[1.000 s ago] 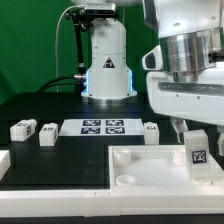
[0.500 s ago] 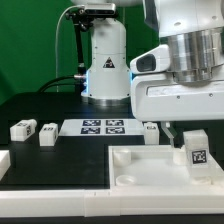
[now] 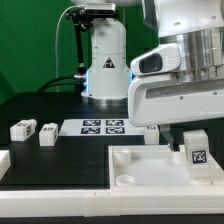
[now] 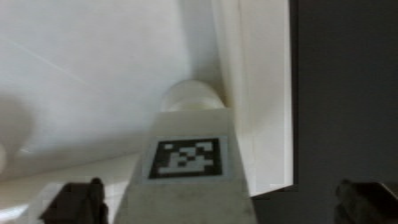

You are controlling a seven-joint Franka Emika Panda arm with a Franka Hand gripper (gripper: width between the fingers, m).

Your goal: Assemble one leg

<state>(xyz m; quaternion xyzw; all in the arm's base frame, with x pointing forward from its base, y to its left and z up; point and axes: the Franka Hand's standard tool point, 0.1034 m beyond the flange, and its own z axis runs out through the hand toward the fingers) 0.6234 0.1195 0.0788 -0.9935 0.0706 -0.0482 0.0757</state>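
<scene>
Your gripper [image 4: 222, 203] straddles the upright leg [image 3: 197, 152], jaws spread clear of it; the leg seems seated in the tray's [image 3: 125, 152] corner hole, probably awaiting a fresh grip to twist

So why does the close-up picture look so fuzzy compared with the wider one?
Wrist view: soft throughout; the leg has a tag with smeared edges, the white surfaces around it wash together, and one side is the plain black table top. Exterior view: crisper on the marker board and the loose legs on the black table, though the arm close to the camera looks slightly blurred and bright.
</scene>
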